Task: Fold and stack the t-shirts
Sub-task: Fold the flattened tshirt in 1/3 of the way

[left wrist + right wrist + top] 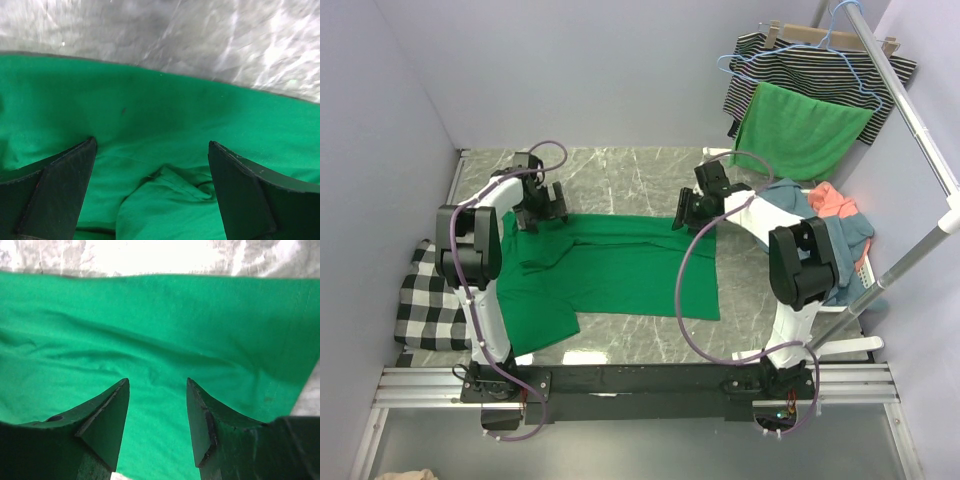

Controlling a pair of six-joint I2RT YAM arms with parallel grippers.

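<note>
Emerald green cotton t-shirt (620, 270) laid flat on grey marble table (620, 170) for folding; left tool (552, 212), right tool (682, 214) open, empty, above its far edge.

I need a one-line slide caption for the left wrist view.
Open left gripper over a wrinkled green t-shirt, near its edge on the marble table.

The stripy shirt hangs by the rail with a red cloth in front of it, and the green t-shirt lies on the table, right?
Not quite: the top external view shows the cloth in front of the stripy shirt is green, not red. The green t-shirt does lie on the table.
</note>
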